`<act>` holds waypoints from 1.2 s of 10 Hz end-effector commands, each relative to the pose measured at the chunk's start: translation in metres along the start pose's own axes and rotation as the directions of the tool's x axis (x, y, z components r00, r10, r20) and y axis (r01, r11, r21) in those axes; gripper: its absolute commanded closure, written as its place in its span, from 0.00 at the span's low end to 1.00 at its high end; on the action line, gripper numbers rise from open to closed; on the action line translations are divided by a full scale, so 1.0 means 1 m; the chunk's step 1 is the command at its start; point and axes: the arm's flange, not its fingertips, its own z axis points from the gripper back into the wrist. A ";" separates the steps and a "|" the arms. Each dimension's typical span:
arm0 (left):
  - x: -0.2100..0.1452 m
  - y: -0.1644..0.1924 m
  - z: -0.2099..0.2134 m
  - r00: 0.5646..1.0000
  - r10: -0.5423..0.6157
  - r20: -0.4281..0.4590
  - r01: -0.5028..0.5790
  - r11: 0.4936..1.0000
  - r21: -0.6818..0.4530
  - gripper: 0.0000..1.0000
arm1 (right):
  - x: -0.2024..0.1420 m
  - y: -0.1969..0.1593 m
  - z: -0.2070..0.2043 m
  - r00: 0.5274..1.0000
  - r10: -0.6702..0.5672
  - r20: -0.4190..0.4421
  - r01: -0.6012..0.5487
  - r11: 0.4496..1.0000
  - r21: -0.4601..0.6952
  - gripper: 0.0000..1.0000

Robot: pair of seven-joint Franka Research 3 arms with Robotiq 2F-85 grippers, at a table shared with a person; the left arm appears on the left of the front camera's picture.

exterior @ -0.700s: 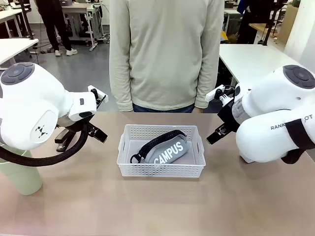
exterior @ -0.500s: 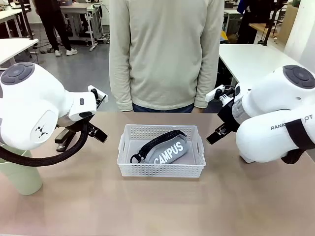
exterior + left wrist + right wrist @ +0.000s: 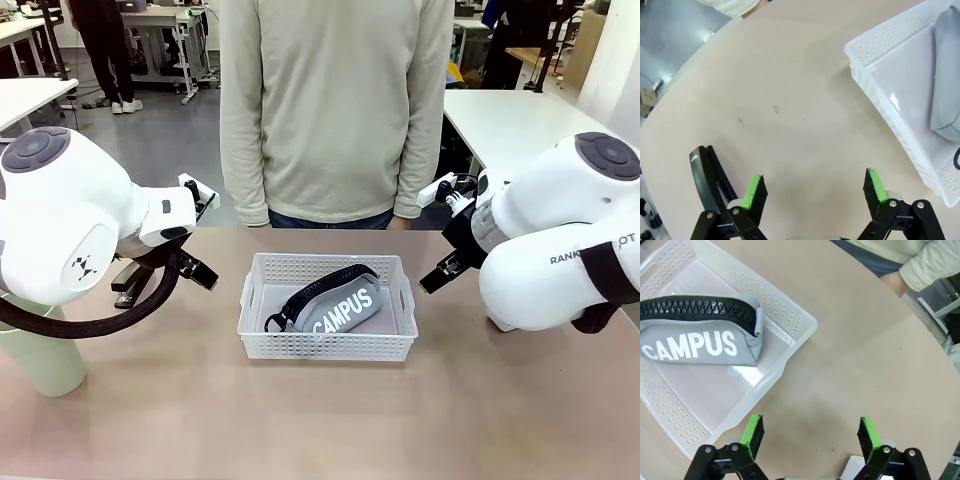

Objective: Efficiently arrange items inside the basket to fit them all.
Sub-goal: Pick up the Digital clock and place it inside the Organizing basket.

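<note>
Bright, even overhead light fills all three views. In the front view the basket [image 3: 327, 345] throws only a thin, soft shadow on the table [image 3: 320, 420] toward 6 o'clock. A small white glare sits on the basket floor at 3 o'clock in the left wrist view and at 9 o'clock in the right wrist view. Wide-angle distortion bows the table edge at 10 o'clock and 2 o'clock respectively. Focus is sharp.

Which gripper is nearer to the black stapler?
Left. The left gripper hovers right beside the black stapler; the right gripper is on the opposite side of the white perforated plastic basket.
</note>
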 end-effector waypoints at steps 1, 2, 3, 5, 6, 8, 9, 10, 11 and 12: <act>0.000 0.000 0.000 1.000 -0.001 0.000 0.001 1.000 0.000 0.00 | 0.000 0.000 0.000 1.000 -0.001 0.000 0.001 1.000 0.000 0.00; 0.000 0.000 0.000 1.000 -0.001 0.000 0.001 1.000 0.000 0.00 | 0.000 0.000 0.000 1.000 -0.001 0.000 0.001 1.000 0.000 0.00; 0.000 0.000 0.000 1.000 -0.001 0.000 0.001 1.000 0.000 0.00 | 0.000 0.000 0.000 1.000 -0.001 0.000 0.001 1.000 0.000 0.00; 0.000 0.000 0.000 1.000 -0.001 0.000 0.001 1.000 0.000 0.00 | 0.000 0.000 0.000 1.000 -0.001 0.000 0.001 1.000 0.000 0.00; 0.000 0.000 0.000 1.000 -0.001 0.000 0.001 1.000 0.000 0.00 | 0.000 0.000 0.000 1.000 -0.001 0.000 0.001 1.000 0.000 0.00; 0.000 0.000 0.000 1.000 -0.001 0.000 0.001 1.000 0.000 0.00 | 0.000 0.000 0.000 1.000 -0.001 0.000 0.001 1.000 0.000 0.00; 0.000 0.000 0.000 1.000 0.000 0.000 0.000 1.000 0.000 0.00 | 0.000 0.000 0.000 1.000 0.000 0.000 0.000 1.000 0.000 0.00; 0.001 -0.001 0.010 0.995 -0.031 -0.092 0.020 0.992 -0.125 0.00 | -0.004 -0.005 0.009 0.999 -0.014 -0.042 0.017 0.998 0.065 0.00; -0.007 0.010 0.019 0.988 0.040 -0.150 -0.070 0.978 -0.197 0.00 | -0.011 -0.013 0.020 0.995 -0.041 -0.087 0.056 0.981 0.185 0.00; -0.016 0.021 0.034 0.982 0.090 -0.168 -0.139 0.941 -0.308 0.00 | -0.019 -0.031 0.028 0.988 -0.103 -0.114 0.130 0.955 0.266 0.00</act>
